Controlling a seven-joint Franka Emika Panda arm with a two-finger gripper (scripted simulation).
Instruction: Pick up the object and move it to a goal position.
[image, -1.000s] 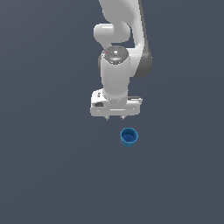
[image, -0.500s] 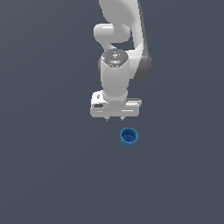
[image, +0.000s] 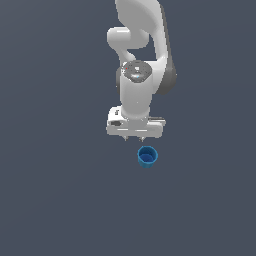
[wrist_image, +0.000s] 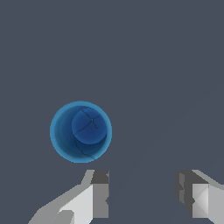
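Observation:
A small blue cup (image: 147, 156) stands upright on the flat grey floor, its mouth facing up. It also shows in the wrist view (wrist_image: 81, 131), seen from above, whole and unblocked. My gripper (image: 133, 139) hangs above the floor, pointing down, just beyond the cup and slightly toward the exterior view's left. Its fingers (wrist_image: 99, 192) are spread apart with nothing between them. The cup lies outside the gap between the fingers, ahead of one finger and off to its side. The gripper (wrist_image: 144, 194) does not touch the cup.
The white arm (image: 142, 55) rises behind the gripper toward the top of the exterior view. The grey floor (image: 60, 200) is plain all round the cup. No goal marker shows in either view.
The gripper has shifted slightly in the exterior view, toward the cup. The cup has not moved. The fingers stay apart.

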